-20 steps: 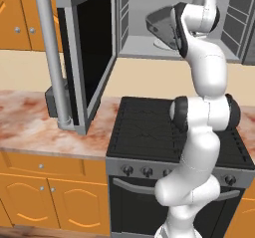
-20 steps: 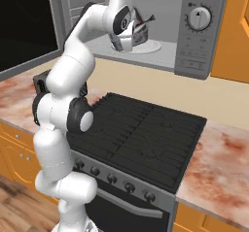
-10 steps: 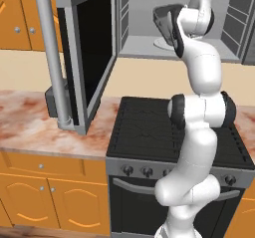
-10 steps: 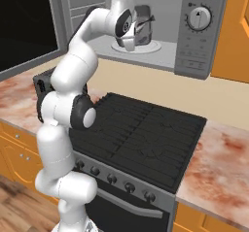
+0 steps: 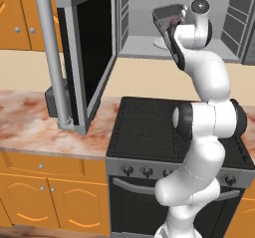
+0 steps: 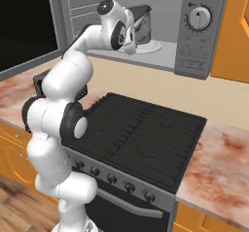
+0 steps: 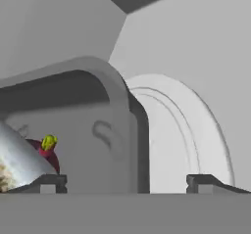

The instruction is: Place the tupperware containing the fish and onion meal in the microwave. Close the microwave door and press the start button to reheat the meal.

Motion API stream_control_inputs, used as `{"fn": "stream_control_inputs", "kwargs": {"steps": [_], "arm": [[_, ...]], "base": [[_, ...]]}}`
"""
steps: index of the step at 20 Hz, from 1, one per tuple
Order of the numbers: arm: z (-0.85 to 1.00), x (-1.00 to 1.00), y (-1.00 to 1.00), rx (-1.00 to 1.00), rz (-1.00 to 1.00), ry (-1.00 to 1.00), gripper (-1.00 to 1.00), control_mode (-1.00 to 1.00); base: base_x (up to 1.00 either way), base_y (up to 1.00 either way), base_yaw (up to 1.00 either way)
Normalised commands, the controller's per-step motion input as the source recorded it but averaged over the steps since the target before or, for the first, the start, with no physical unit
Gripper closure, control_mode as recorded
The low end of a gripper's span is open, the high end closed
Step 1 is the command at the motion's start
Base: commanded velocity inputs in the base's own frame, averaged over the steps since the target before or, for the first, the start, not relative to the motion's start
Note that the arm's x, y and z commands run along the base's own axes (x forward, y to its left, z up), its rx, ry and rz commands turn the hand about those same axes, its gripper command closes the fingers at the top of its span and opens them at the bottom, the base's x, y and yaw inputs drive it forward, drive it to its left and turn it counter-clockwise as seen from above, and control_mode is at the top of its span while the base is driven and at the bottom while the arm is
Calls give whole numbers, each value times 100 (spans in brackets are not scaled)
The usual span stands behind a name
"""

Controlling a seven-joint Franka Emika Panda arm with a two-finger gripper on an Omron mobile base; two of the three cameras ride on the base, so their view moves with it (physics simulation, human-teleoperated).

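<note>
gripper (image 7: 126, 181) stood inside the microwave (image 6: 194, 46) cavity, upper centre of both base views; its two dark tips sat well apart at the bottom of the hand view, jaws spread wide, nothing between them. tupperware (image 7: 98, 130): shallow dark grey tray, rounded corners, raised rim, tilted steeply on edge at the left and centre of the hand view, its rim crossing in front of the white turntable (image 7: 181, 130). fish and onion meal (image 7: 46, 152): small dark red-purple ball with a yellow-green tip, lower left, against the tray floor beside a pale silvery piece. judged stiff, light, smooth-walled and likely slippery; best taken across the raised rim on a long side, since loose contents could roll out while it leans. microwave door (image 5: 87, 58): black glass panel, grey frame, long tubular bar handle (image 5: 50, 53), swung open at upper left of the left base view. cavity walls pale grey, matte.
</note>
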Motion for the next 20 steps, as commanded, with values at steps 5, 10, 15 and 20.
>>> {"fn": "stream_control_inputs", "kwargs": {"steps": [5,10,15,20], "arm": [[1,-60,10,-16,0,-21,-100,-100],[14,-64,6,-11,0,-3,-100,-100],[20,-48,19,-11,0,0,-100,-100],[54,-9,26,-12,0,-2,-100,-100]], "base": [[0,0,0],[0,0,0],[0,0,0],[0,0,0]]}}
